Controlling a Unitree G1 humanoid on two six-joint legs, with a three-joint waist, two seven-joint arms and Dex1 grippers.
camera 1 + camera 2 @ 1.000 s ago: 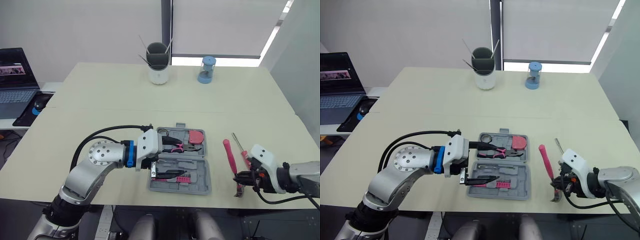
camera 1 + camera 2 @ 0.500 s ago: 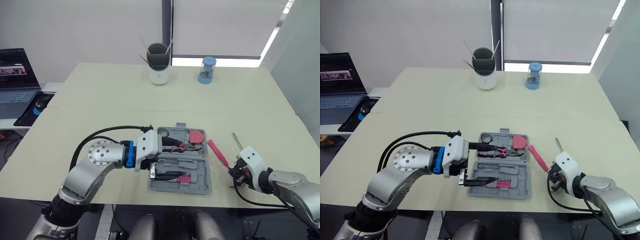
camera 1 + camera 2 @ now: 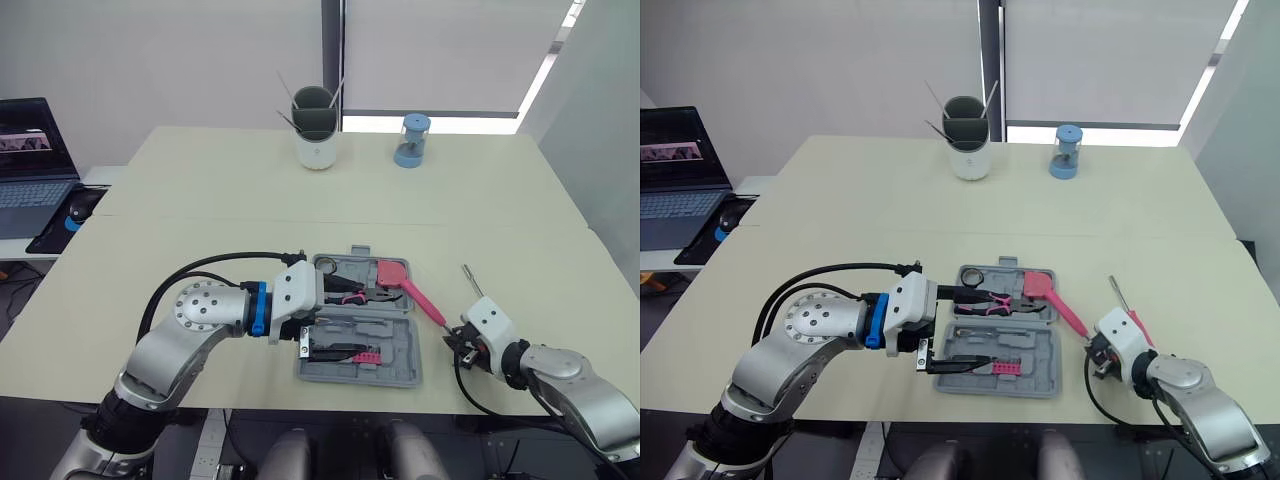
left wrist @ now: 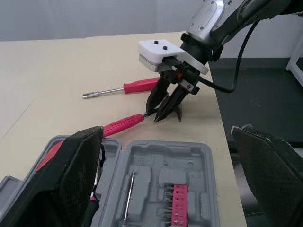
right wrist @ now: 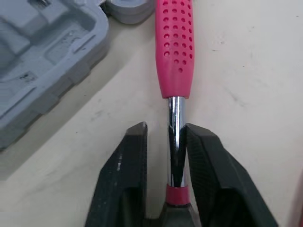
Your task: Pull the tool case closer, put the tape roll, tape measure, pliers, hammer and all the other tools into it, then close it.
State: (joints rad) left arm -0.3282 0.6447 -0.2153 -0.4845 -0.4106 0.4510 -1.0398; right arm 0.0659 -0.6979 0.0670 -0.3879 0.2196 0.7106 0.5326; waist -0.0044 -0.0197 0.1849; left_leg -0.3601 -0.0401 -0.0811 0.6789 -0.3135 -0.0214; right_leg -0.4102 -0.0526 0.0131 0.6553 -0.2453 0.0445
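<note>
Right jaws slightly open around hammer [image 5: 175, 71], tool case [image 3: 396, 357] open

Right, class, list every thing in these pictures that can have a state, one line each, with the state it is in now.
tool case: open, lying flat.
hammer: loose between the right fingers at its metal shaft, pink handle reaching the case.
right gripper: slightly open around the hammer.
left gripper: open, fingers spread over the case.
pliers: lying in the case.
screwdriver: lying outside the case.
laptop: open, screen lit.
</note>
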